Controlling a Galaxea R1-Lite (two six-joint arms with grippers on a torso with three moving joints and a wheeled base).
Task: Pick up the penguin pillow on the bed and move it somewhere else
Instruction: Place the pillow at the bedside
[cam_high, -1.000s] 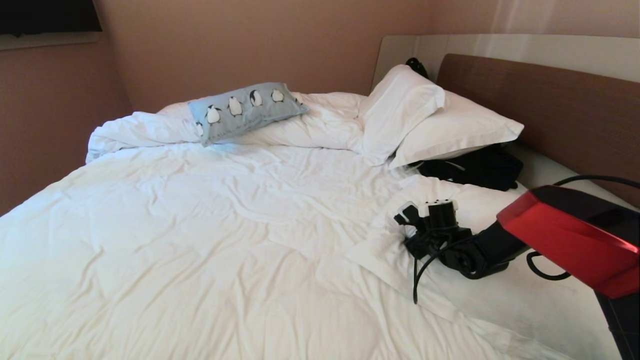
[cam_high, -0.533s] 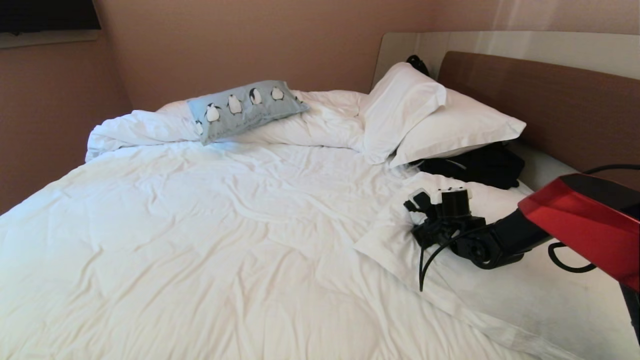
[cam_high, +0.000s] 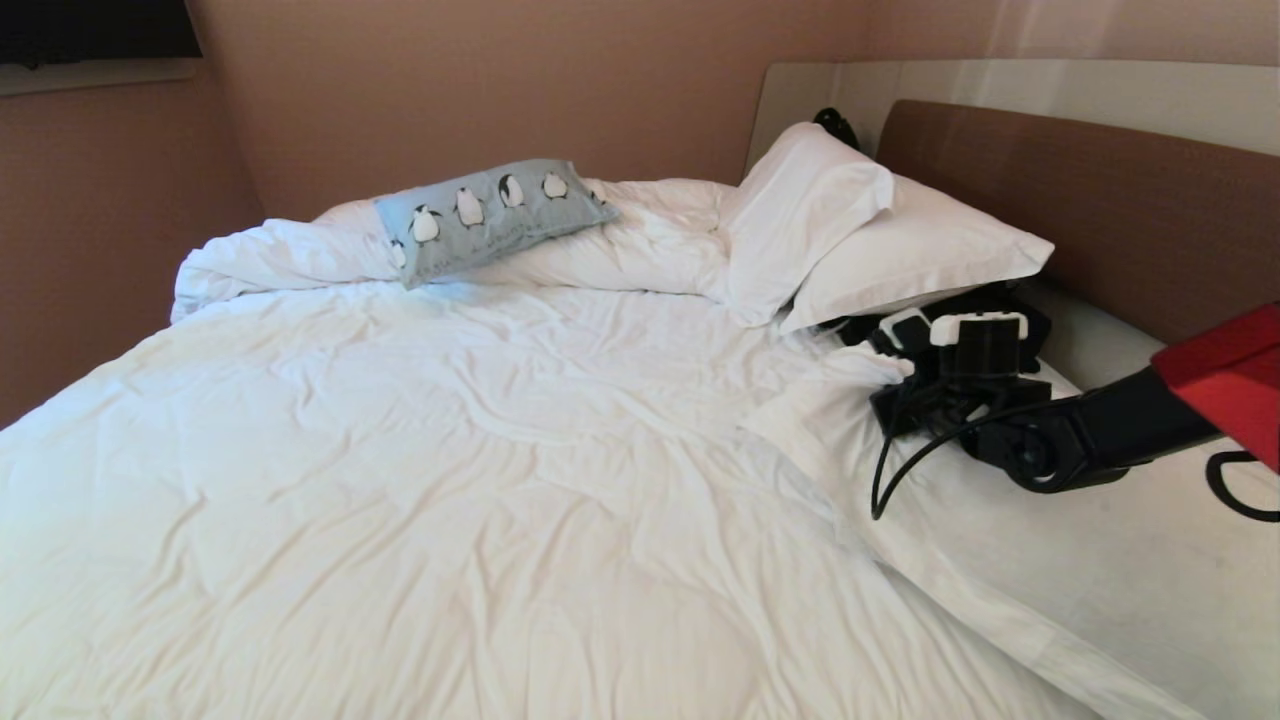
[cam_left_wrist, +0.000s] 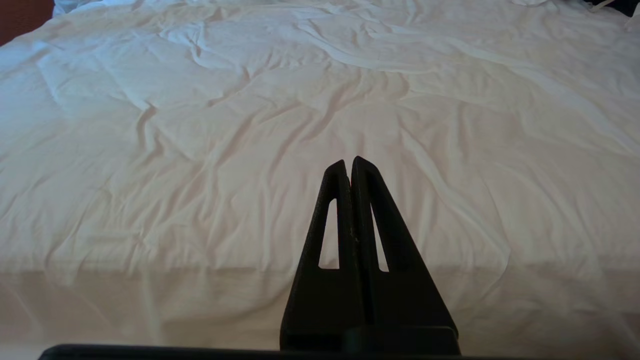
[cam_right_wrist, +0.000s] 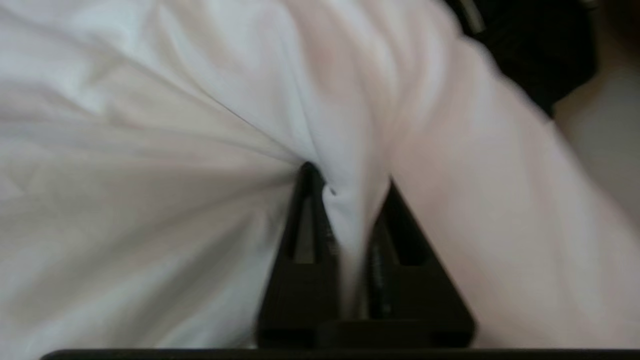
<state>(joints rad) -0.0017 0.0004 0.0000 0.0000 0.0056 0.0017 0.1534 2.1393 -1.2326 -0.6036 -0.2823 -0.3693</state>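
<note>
The penguin pillow, light blue with a row of penguins, lies on the bunched duvet at the far side of the bed, nowhere near either gripper. My right gripper is at the bed's right side near the white pillows, shut on a fold of the white duvet, which is pinched between its fingers. In the head view, the right wrist hides the fingers. The left gripper hangs shut and empty over the near edge of the bed.
Two plain white pillows lean by the brown headboard. A black bag or garment lies under them, just behind my right wrist. Bare sheet shows at the right. Walls close in on the far and left sides.
My right gripper has shut on the duvet's edge. It then moved up the bed towards the headboard, dragging that corner of the duvet along. The penguin pillow has not moved.
</note>
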